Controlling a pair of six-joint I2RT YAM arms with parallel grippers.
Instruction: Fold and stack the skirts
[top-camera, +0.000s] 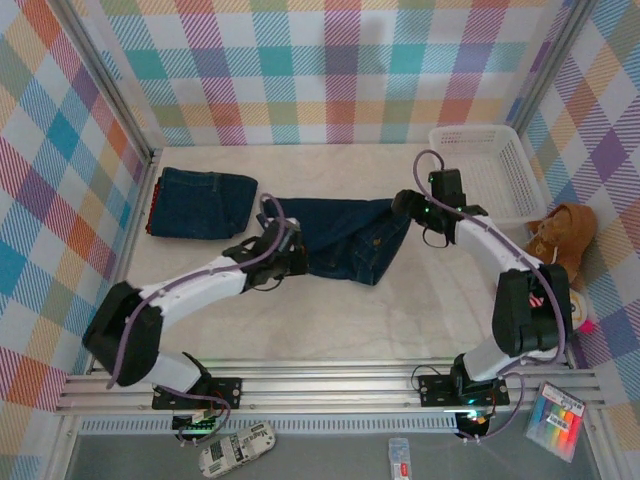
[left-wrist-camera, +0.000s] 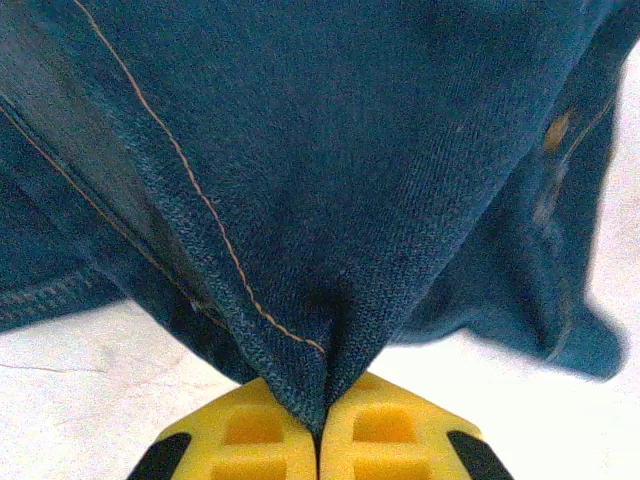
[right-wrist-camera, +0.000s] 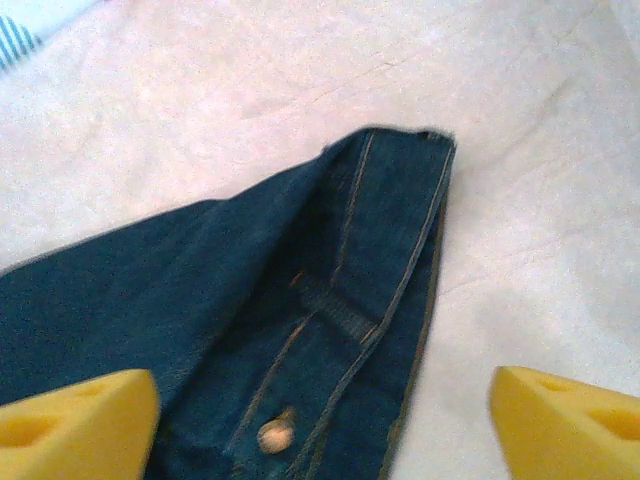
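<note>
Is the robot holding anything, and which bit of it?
The left gripper pinches the denim skirt at a bunched edge beside a stitched seam. The right gripper stands open over the waistband corner, holding nothing.

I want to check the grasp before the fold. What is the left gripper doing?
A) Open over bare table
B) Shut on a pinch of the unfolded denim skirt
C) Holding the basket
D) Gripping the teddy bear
B: the left gripper is closed on a raised ridge of the unfolded denim skirt.
</note>
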